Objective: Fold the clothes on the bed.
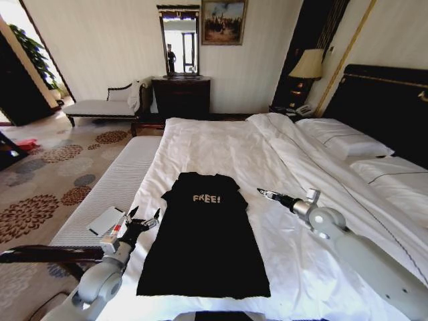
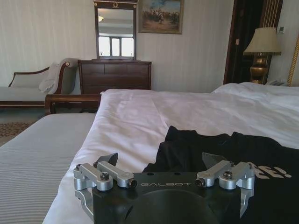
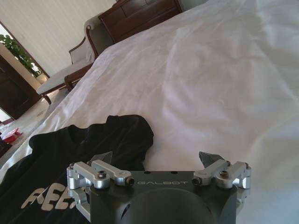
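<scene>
With the T-shirt (image 1: 204, 237) lying flat on the bed (image 1: 221, 144) between them, the left claw (image 1: 143, 219) and right claw (image 1: 265, 194), both spread, should each pinch the sleeve just inward of it, cleanly, sparing the sheet.

The T-shirt (image 1: 206, 237) was soft matt black cloth with white printed letters, on the bed (image 1: 221, 144) with its smooth, faintly creased white sheet. At its nine o'clock, the left gripper (image 1: 144, 215) had brushed metal links on a matt black body, jaws apart. At three o'clock, the right gripper (image 1: 263, 192) looked alike. The headboard (image 1: 388, 110) was dark glossy wood.
</scene>
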{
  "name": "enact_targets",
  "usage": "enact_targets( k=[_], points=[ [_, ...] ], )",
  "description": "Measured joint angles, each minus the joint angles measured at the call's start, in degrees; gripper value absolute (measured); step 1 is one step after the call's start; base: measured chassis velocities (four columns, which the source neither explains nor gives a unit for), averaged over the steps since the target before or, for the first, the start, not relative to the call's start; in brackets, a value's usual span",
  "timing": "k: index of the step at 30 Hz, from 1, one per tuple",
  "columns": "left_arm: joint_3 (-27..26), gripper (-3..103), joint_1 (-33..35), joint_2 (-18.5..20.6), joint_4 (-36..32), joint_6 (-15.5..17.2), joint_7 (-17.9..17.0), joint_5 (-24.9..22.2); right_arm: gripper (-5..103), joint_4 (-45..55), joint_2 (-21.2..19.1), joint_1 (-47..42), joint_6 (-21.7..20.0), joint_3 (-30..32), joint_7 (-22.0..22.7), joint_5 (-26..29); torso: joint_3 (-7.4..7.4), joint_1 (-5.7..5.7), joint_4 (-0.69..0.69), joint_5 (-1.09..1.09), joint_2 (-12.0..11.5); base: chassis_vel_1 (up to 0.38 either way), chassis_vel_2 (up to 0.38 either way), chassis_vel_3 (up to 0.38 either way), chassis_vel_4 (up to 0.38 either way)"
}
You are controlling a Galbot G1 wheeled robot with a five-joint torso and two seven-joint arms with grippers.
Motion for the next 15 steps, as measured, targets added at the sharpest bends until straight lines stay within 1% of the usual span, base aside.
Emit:
enact_targets(
  k=[2,5,6,8,9,10,11,13,15],
  points=[
    [0.0,100,0.2,0.2,0.3,0.0,0.0,0.0,100,-3.5,2.4,5.2,-0.2,-4.6,0.0,-0.4,-0.01,-0.02,0.02,-0.03,0.0,0.0,0.0,0.0,0.0],
    [-0.2,100,1.1,-0.5,0.3,0.0,0.1,0.2,100,-6.2,4.8,8.9,-0.4,-8.7,0.2,-0.9,-0.01,-0.01,0.04,-0.04,0.0,0.0,0.0,0.0,0.0],
    [-0.2,100,1.1,-0.5,0.3,0.0,0.1,0.2,100,-6.2,4.8,8.9,-0.4,-8.7,0.2,-0.9,-0.01,-0.01,0.04,-0.04,0.0,0.0,0.0,0.0,0.0],
    [-0.4,100,1.9,-1.2,0.3,-0.2,0.3,0.4,100,-7.3,5.7,10.1,-0.6,-10.5,0.5,-1.2,-0.01,-0.02,0.04,-0.04,0.0,0.0,0.0,0.0,0.0],
    [-0.5,100,2.3,-1.6,0.4,-0.4,0.4,0.6,101,-7.6,6.1,10.4,-0.8,-11.2,0.7,-1.3,-0.01,-0.02,0.02,-0.03,0.0,0.0,0.0,0.0,0.0],
    [-0.6,100,2.5,-1.8,0.5,-0.5,0.6,0.8,99,-7.7,6.4,10.4,-0.9,-11.6,0.7,-1.5,-0.01,-0.03,0.01,-0.03,0.0,0.0,0.0,0.0,0.0],
    [-0.6,100,2.5,-1.8,0.5,-0.5,0.6,0.8,99,-7.7,6.4,10.4,-0.9,-11.6,0.7,-1.5,-0.01,-0.03,0.01,-0.03,0.0,0.0,0.0,0.0,0.0],
    [-0.7,100,2.9,-2.2,0.6,-0.8,0.8,1.0,94,-8.1,6.8,10.3,-0.9,-12.2,0.7,-2.3,-0.02,-0.02,0.0,-0.02,0.0,0.0,0.0,0.0,0.0],
    [-0.7,100,3.1,-2.4,0.7,-0.9,0.9,1.0,92,-9.1,7.3,10.3,-0.9,-12.3,0.5,-2.7,-0.02,-0.02,0.01,-0.03,0.0,0.0,0.0,0.0,0.0]
  ],
)
